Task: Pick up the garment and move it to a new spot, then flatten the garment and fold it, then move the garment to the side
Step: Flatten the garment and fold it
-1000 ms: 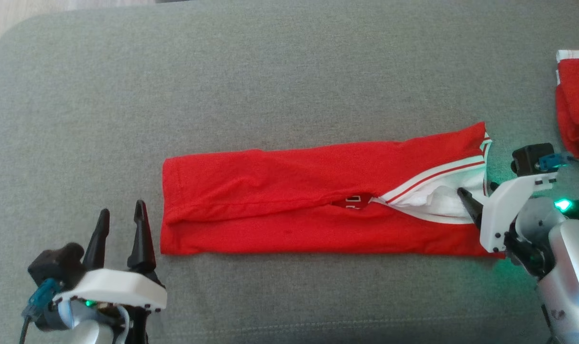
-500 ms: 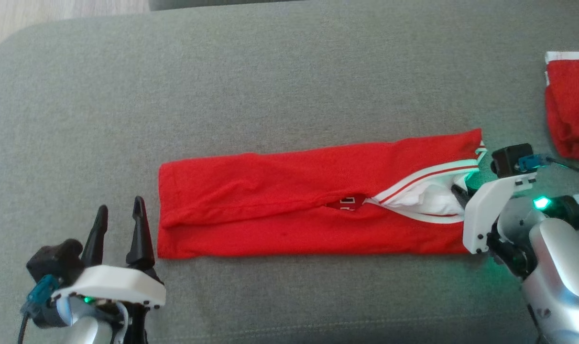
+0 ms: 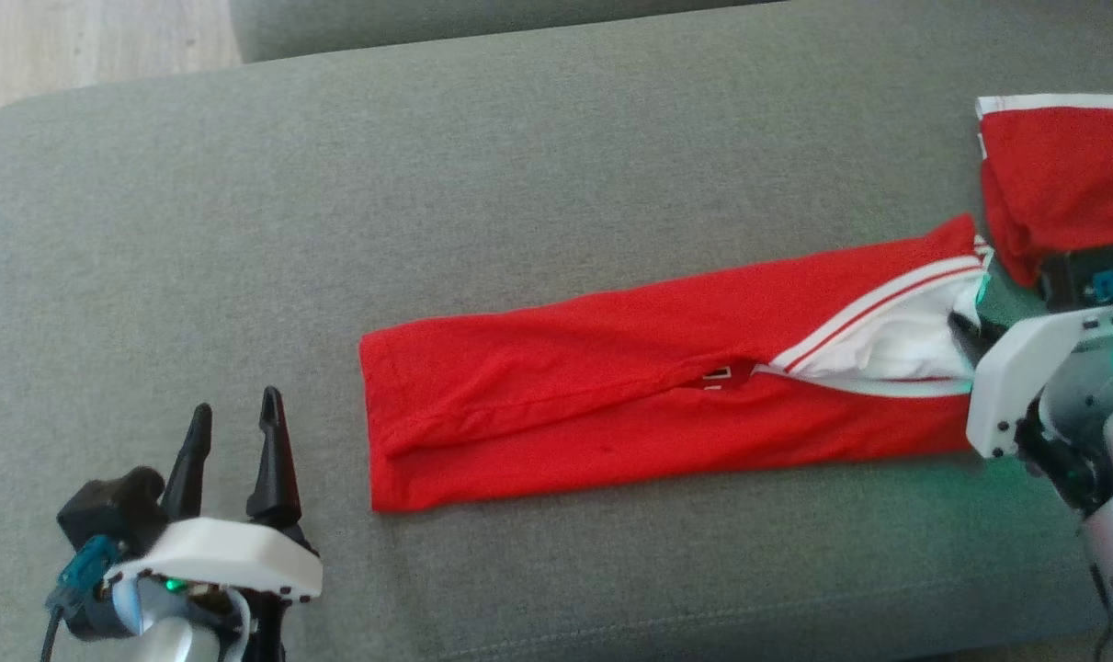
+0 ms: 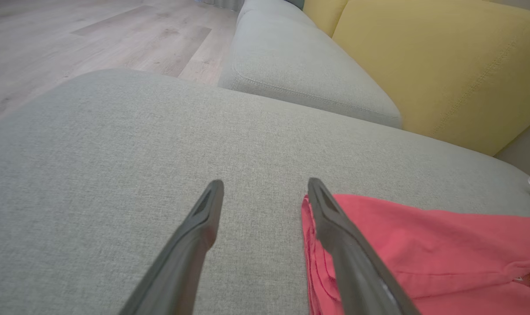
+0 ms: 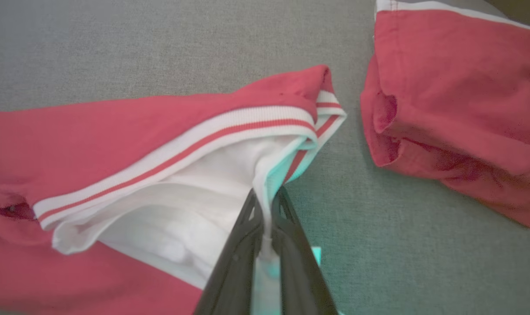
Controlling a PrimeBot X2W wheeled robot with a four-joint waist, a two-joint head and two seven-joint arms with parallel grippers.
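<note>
The right gripper (image 5: 267, 194), apart a second ago, is now pinching the white collar edge of the long-folded red garment (image 3: 611, 395) — that end is lying nearer the second red garment (image 3: 1061, 175) than before. The left gripper (image 3: 234, 416) is staying spread near the hem. Everything is resting on a grey sofa seat (image 3: 519, 165) — yellow cushion (image 4: 444, 65) behind, wooden floor (image 4: 94, 30) beyond.

No readable text, white print (image 3: 717, 372) on red garment (image 3: 611, 405) mostly hidden in fold
</note>
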